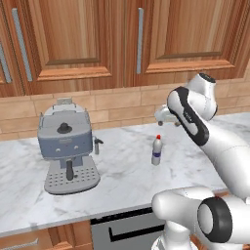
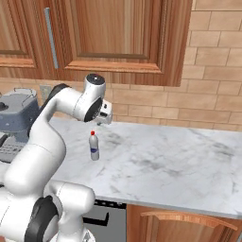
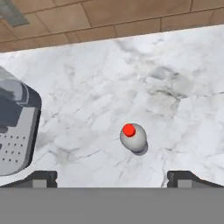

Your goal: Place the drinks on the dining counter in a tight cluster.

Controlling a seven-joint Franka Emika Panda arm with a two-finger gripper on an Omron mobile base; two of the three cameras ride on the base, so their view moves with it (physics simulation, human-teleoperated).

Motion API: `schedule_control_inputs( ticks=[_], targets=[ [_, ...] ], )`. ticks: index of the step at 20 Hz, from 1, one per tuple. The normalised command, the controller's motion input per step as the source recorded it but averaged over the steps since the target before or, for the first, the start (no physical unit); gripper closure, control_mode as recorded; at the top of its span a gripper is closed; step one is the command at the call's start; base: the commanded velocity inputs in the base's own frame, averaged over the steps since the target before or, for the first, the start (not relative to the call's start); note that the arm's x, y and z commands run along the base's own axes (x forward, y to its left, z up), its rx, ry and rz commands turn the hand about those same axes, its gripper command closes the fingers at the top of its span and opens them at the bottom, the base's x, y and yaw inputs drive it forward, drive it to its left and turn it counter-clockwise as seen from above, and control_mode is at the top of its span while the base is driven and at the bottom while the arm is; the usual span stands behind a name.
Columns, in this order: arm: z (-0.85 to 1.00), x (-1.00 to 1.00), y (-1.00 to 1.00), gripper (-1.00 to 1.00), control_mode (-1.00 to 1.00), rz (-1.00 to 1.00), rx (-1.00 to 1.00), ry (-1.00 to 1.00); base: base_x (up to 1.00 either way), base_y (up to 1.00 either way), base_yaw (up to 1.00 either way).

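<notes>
Gripper (image 3: 112, 178) is wide open and empty above the white bottle (image 1: 156, 150) standing mid-worktop (image 1: 122, 171) near the espresso machine (image 1: 66, 151); you should centre on its red cap, then descend straight.

The two base views are looking forward and down from behind the arm, left and right, sharing the wall counter (image 1: 122, 171) and white bottle (image 1: 156, 150). The hand view is gazing steeply down, closer in.
</notes>
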Motion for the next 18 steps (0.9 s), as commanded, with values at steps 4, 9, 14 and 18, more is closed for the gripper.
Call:
schedule_control_inputs(
  ticks=[4,9,14,18],
  targets=[
    [-0.55,0.00,-0.02,-1.00,-1.00,0.32,0.00,-0.28,0.00,0.00,0.00],
    [-0.28,0.05,-0.14,-1.00,-1.00,0.26,0.01,-0.28,0.00,0.00,0.00],
    [-0.06,0.18,-0.31,-1.00,-1.00,0.32,0.05,-0.18,0.00,0.00,0.00],
    [0.30,0.21,-0.41,-1.00,-1.00,0.43,0.00,0.01,0.00,0.00,0.00]
  ],
)
